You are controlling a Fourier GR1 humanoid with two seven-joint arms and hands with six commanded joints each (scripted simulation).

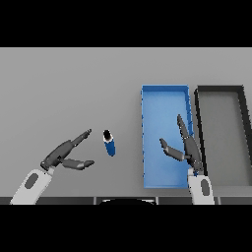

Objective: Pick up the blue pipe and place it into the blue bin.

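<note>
Head view: blue pipe (109, 142) beside left hand (63, 155) fingers (81, 137)

Pipe (109, 142) on table (69, 83), bin (165, 93) to its right, second bin (221, 91) rightmost

Before me the grey worktop (64, 83) carries a blue pipe (109, 143) left of a blue bin (165, 89), with a black bin (220, 89) just beside it.

Two white-and-grey arms, dark hands

Left hand (63, 156) and right hand (188, 147): slim dark-grey fingers; each white forearm bears a grey oval patch.
</note>
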